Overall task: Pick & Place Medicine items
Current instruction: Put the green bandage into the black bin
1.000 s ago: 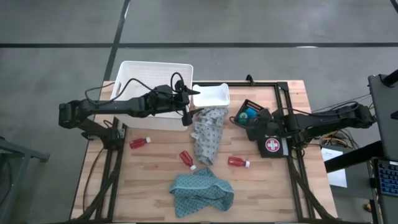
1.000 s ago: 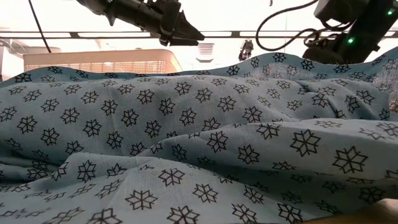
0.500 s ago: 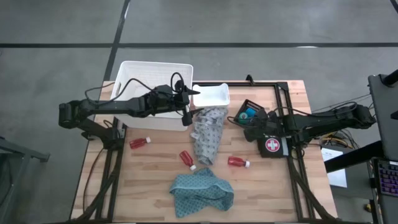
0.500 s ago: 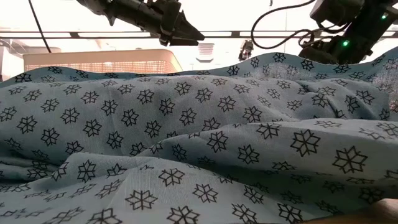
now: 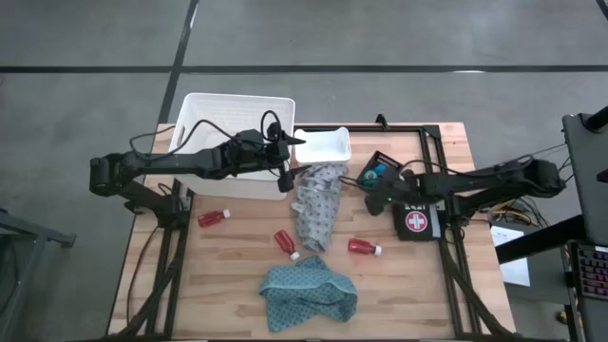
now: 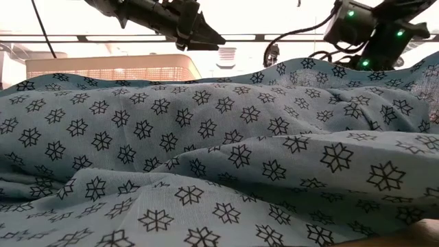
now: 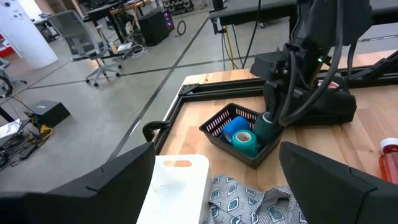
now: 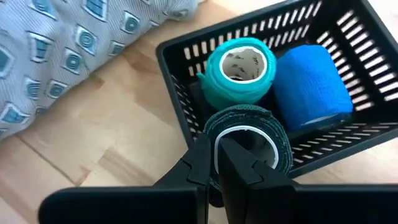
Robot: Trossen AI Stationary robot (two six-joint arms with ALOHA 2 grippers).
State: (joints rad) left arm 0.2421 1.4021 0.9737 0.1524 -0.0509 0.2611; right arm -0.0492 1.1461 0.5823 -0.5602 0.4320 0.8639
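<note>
We note a wooden table (image 5: 218, 275) bearing a white bin (image 5: 233, 114), white tray (image 5: 323, 145), black basket (image 5: 385, 169), first-aid pouch (image 5: 418, 223), three red bottles (image 5: 213, 218) (image 5: 286, 243) (image 5: 364, 248), a grey patterned cloth (image 5: 316, 204) and a teal cloth (image 5: 309, 294).

**Occluded and truncated elements**

Low view: a teal patterned cloth (image 6: 206, 151) fills the foreground and hides most of the bench surface and most things lying on it. Both arms are cut off by the upper edge. Right wrist view: the black slotted basket (image 8: 348, 143) is cropped at the frame edge, and the right claw (image 8: 216, 163) covers part of a dark green roll (image 8: 273, 134). High view: a teal roll and a blue roll can be made out in the basket.
</note>
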